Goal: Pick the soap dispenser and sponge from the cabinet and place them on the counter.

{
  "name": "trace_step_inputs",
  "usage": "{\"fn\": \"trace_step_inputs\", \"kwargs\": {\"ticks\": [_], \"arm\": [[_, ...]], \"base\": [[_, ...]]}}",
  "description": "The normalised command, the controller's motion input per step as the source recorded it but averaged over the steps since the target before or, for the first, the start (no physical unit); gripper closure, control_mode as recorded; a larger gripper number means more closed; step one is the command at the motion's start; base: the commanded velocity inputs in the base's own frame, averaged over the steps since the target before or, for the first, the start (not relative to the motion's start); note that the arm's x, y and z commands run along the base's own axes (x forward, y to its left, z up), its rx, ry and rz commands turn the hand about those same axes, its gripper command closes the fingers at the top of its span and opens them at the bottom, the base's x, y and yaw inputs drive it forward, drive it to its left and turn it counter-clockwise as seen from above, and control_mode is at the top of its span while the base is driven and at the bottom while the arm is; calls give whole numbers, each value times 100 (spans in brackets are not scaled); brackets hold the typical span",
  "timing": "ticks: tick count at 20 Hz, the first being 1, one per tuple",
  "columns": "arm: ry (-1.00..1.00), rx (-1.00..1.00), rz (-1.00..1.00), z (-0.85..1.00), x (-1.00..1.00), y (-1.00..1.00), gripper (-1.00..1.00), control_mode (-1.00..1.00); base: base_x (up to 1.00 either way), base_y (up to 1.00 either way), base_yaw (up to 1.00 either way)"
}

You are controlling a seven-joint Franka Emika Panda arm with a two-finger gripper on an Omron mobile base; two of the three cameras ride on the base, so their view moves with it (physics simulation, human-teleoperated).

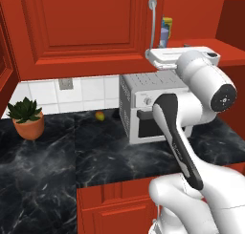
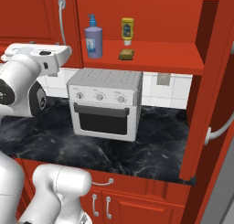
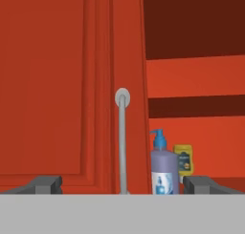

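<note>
The lavender soap dispenser [image 2: 93,38] with its blue pump stands at the left end of the red shelf in the cabinet [image 2: 160,54]. The small tan sponge [image 2: 126,54] lies on the same shelf to its right. My gripper [image 3: 123,186] is open and empty, level with the shelf and short of it. It faces the silver handle [image 3: 122,142] of the shut left door. In the hand view the soap dispenser [image 3: 164,173] is just right of that handle. The black marble counter [image 2: 155,141] runs below.
A yellow squeeze bottle [image 2: 127,31] stands behind the sponge. A silver toaster oven [image 2: 105,104] sits on the counter under the shelf. The right cabinet door [image 2: 215,81] hangs open. A potted plant [image 1: 27,116] and a small fruit [image 1: 99,115] are to the left.
</note>
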Motion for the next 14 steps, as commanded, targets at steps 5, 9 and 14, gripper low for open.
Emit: {"fn": "trace_step_inputs", "kwargs": {"ticks": [5, 9, 14], "arm": [[0, 0, 0, -6, 26, 0, -100, -100], [0, 0, 0, -8, 25, 1, -100, -100], [0, 0, 0, -8, 27, 3, -100, -100]], "base": [[0, 0, 0], [0, 0, 0], [0, 0, 0]]}}
